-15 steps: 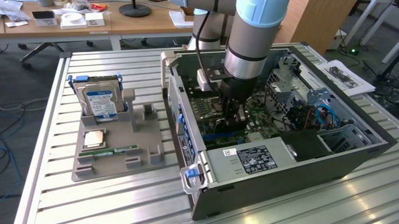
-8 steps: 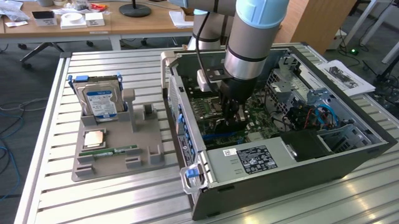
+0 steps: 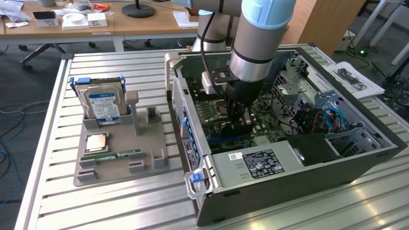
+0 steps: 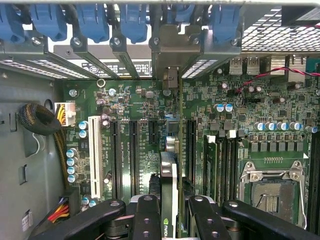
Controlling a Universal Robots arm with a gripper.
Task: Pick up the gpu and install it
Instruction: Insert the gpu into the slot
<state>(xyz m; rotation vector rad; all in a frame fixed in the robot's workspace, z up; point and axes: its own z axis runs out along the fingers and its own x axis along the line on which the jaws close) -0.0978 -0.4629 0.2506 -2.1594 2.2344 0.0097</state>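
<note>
1. Behind everything stretches a grey-floored office, with wooden desks (image 3: 96, 21) along the far side and cables trailing on the ground.
2. Nearer in, a slatted metal table (image 3: 128, 211) carries all the work.
3. On it lies an open computer case (image 3: 288, 177), its side panel off, its motherboard (image 4: 260, 100) facing up. A grey power supply box (image 3: 255, 165) with a black label sits at the near end.
4. My arm (image 3: 259, 43) drops straight down into that case from above.
5. At the exterior view's left stands a grey parts holder (image 3: 121, 158). It keeps a silver hard drive (image 3: 103, 105) with a blue label upright, a flat processor (image 3: 96, 142), and a slim green memory stick (image 3: 118, 155).
6. My claw (image 4: 172, 212) is partly closed, its black fingers (image 4: 146, 215) pinching the gpu (image 4: 169, 175) from both sides.
7. That card stands on edge between the fingers, thin and dark. A green logo marks its top edge, a pale metal piece sits at its far end. It hangs over the motherboard's long black expansion slots (image 4: 134, 150), in line with them, toward the row of blue clips (image 4: 95, 22) at the case's rear wall. Whether its lower edge touches a slot I cannot tell.
</note>
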